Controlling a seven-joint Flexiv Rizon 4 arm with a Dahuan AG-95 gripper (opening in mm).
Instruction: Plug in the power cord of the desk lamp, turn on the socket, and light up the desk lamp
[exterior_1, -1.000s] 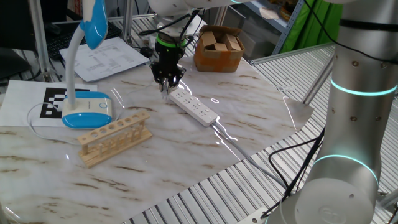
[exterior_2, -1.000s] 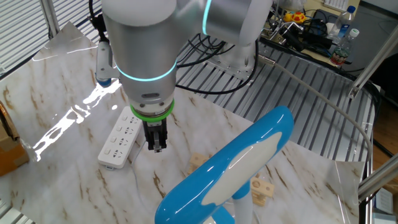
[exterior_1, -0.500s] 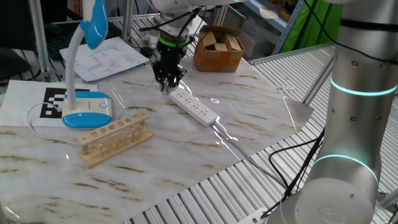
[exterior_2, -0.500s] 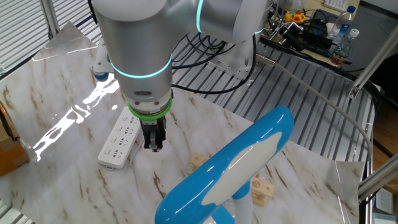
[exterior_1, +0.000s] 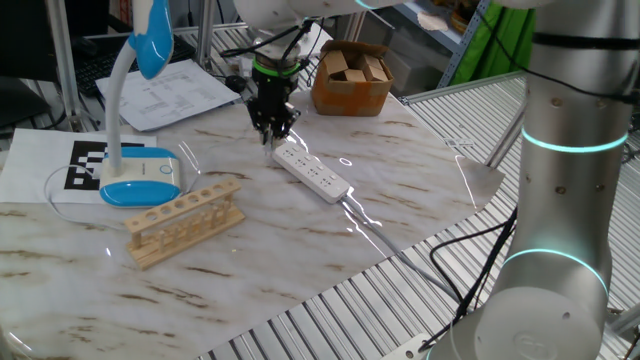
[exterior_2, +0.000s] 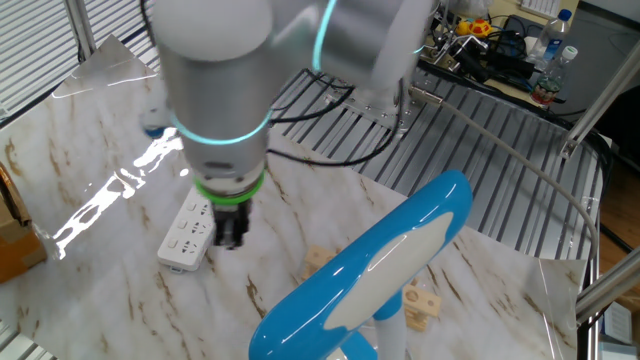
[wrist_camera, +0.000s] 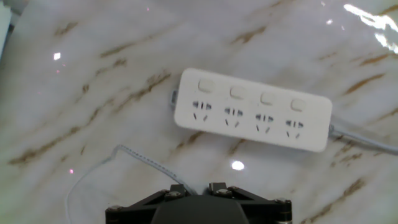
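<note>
Wooden test-tube rack (exterior_1: 184, 219) on marble table (exterior_1: 300, 250); cardboard box (exterior_1: 351, 78), printed sheets (exterior_1: 180, 92) behind.

The silver arm reaches out over the counter, wrist bent downward. Its black pincer (exterior_1: 271, 134) points straight down, fingers close together.

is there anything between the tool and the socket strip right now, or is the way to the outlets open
Nothing visible blocks it. In the hand view all four outlets of the socket lie bare on the marble, with only the thin power cord hanging from the tool's fingers. The test-tube rack sits well off to the side.
</note>
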